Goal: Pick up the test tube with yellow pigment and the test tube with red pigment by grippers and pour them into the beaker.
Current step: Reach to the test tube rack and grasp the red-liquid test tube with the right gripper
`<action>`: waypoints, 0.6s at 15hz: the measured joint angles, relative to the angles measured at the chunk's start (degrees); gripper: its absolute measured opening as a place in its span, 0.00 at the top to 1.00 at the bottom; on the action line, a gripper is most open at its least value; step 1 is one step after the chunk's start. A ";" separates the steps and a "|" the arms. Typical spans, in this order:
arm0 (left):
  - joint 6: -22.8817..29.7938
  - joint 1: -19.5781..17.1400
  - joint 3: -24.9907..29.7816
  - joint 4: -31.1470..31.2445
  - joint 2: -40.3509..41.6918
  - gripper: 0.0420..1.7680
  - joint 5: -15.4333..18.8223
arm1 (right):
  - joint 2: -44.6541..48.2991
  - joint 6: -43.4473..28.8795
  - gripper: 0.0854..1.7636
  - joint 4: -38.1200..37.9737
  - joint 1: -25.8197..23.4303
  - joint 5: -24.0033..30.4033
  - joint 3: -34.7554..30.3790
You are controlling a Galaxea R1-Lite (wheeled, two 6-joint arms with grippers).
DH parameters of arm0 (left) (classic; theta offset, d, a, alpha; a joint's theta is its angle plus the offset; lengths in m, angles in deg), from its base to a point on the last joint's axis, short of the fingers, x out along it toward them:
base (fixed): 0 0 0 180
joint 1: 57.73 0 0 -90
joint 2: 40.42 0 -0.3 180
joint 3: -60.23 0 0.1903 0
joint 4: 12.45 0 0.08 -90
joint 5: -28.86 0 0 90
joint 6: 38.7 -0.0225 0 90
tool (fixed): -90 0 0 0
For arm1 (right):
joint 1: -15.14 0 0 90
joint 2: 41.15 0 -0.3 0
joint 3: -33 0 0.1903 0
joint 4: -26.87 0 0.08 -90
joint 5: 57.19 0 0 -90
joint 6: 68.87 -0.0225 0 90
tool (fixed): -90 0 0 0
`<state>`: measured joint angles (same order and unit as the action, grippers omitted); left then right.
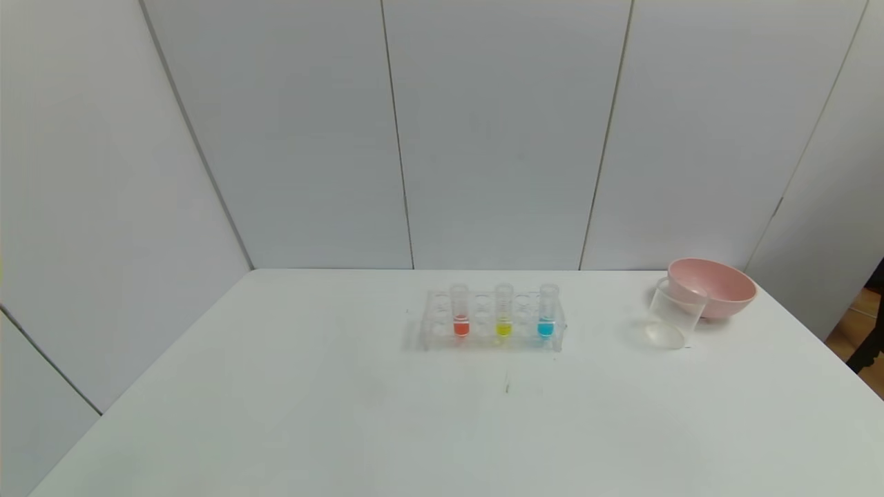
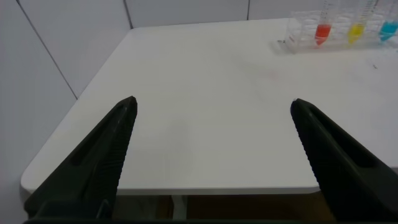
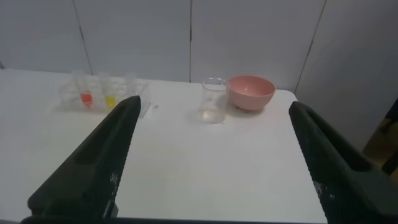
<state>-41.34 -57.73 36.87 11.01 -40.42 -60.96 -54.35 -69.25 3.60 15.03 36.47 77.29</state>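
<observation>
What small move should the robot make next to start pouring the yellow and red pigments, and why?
Probably bring the open right gripper forward toward the clear plastic test tube with yellow liquid. It stands upright in the clear rack beside the red-orange tube, untouched, and both grippers, the left too, hang open short of the white table.

Head cam high, frontal; wrist cams low, probably table-edge; all share rack (image 1: pixel 492 321).

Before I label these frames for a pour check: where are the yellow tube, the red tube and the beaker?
yellow tube (image 1: pixel 503 319), head view, on its lower liquid end.
red tube (image 1: pixel 460 319), head view, on its lower liquid end.
beaker (image 3: pixel 213 101), right wrist view, on its clear wall.
</observation>
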 joint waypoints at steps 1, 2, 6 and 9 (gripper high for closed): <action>0.02 0.00 0.00 0.00 0.00 0.00 0.00 | -3.13 0.02 0.03 1.27 0.00 0.41 2.21; 0.02 0.00 0.00 0.00 0.00 0.00 -0.02 | -6.28 0.11 0.03 2.96 0.00 1.23 4.02; 0.07 0.00 0.00 0.00 0.00 0.00 0.00 | -19.41 0.22 0.03 7.14 -0.05 4.68 11.00; 0.38 0.00 0.00 0.00 0.00 0.00 -0.07 | -28.31 0.24 0.03 11.09 4.27 4.61 14.65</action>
<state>-40.96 -57.73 36.87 11.01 -40.42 -61.03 -82.66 -69.01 14.70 19.30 41.08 91.94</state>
